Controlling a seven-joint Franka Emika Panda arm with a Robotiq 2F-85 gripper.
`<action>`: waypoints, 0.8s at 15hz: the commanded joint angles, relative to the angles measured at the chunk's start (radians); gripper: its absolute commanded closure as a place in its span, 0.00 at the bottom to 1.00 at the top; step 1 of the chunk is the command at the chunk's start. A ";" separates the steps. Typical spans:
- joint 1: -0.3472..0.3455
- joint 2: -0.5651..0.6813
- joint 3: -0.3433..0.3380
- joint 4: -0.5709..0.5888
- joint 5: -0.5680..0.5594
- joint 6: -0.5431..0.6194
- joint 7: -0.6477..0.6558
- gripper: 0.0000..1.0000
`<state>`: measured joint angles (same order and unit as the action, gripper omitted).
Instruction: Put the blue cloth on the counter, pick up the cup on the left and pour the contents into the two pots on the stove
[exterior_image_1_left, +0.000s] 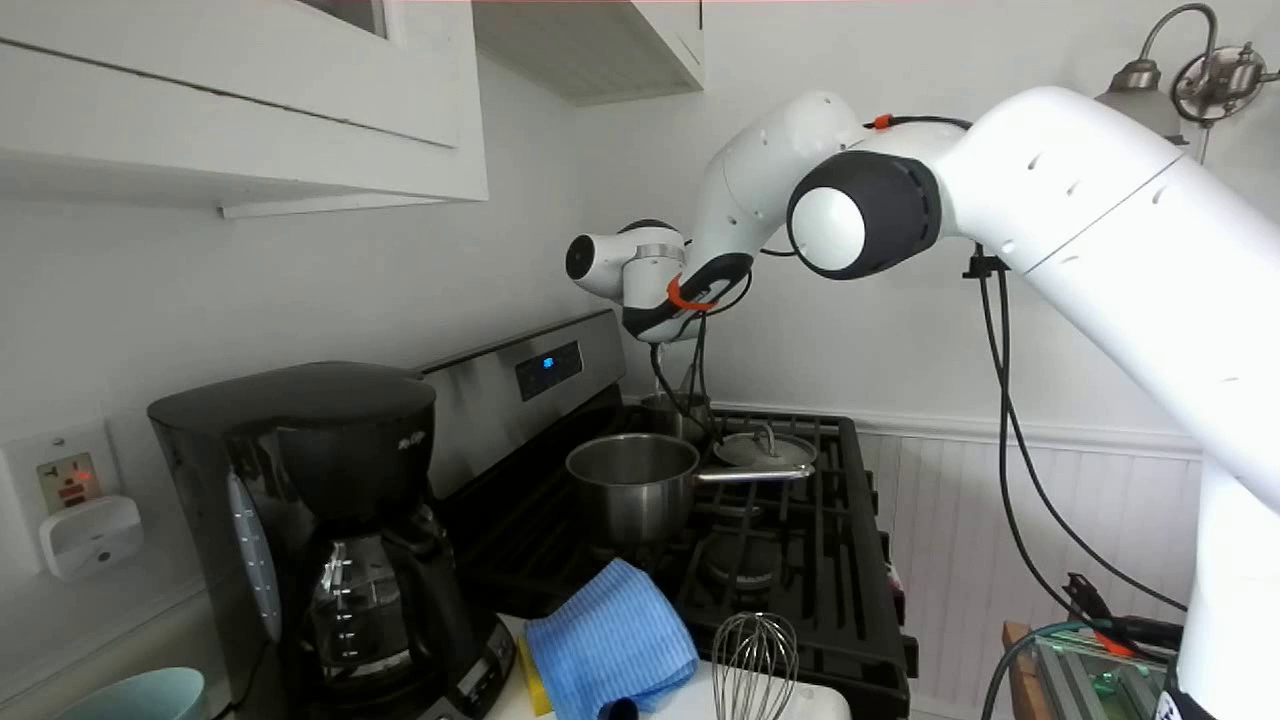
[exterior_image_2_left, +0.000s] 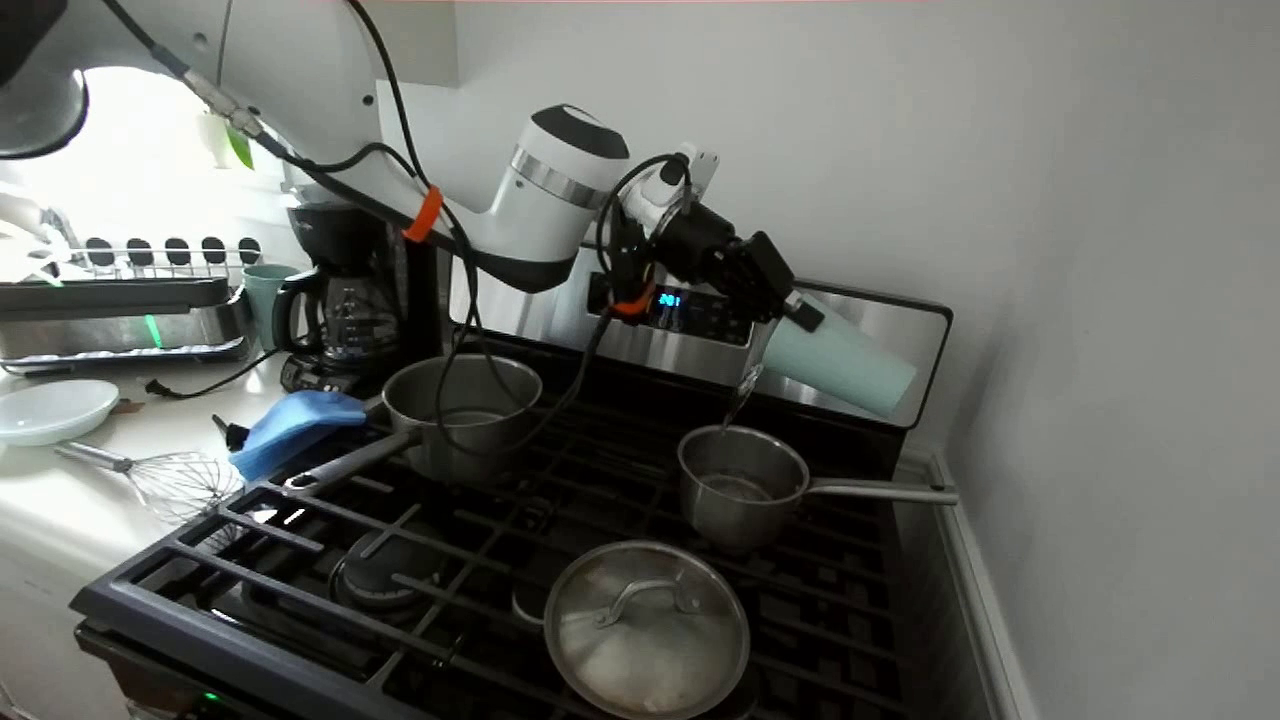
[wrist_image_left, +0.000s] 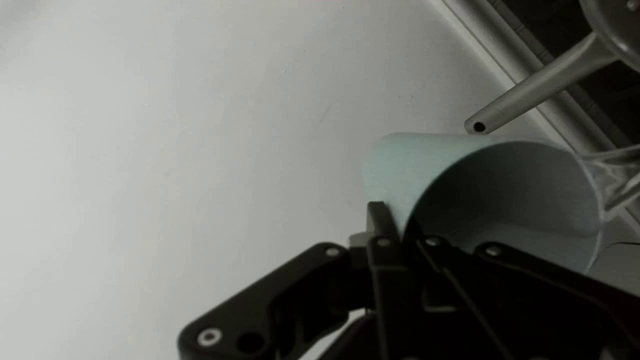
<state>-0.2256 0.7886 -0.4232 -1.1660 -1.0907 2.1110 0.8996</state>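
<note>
Blue cloth (exterior_image_1_left: 612, 640): It is laid on the bench (exterior_image_2_left: 60, 500), at the edge adjoining the stove (exterior_image_2_left: 450, 570). Whether its raised end overhangs the stove cannot be told. The placing step is judged complete.

Cup (exterior_image_2_left: 845, 365): It is held in the air above the stove's rear edge, toward the corner beside the wall (exterior_image_2_left: 1120, 300), and is tipped well over. The pick-up step is judged complete.

Fingers (wrist_image_left: 379, 220): They are clamped on the cup's side at the rim, with one tip outside and one inside, as seen in the wrist view.

Stream (exterior_image_2_left: 742, 396): Clear liquid is shown in an exterior view, falling from the cup's lip. The cup's inside is too dark in the wrist view for the amount left to be read.

Wall-side pot (exterior_image_2_left: 738, 530): It is located at the stove's rear corner beside the wall. The stream is met at its far rim; whether all of it is caught cannot be told. Pouring here is judged to be in progress.

Bench-side pot (exterior_image_1_left: 635, 505): It is located at the stove's rear edge, toward the bench. No stream is directed into it. Its fill cannot be read; unless liquid is already held in it, a pour here is judged outstanding.
</note>
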 joint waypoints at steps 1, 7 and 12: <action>0.003 0.042 -0.025 0.065 -0.026 -0.020 0.009 0.99; -0.014 0.043 -0.008 0.084 0.025 -0.070 -0.079 0.99; -0.036 0.028 0.026 0.096 0.116 -0.129 -0.192 0.99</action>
<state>-0.2364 0.8098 -0.4257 -1.1213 -1.0379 2.0255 0.7872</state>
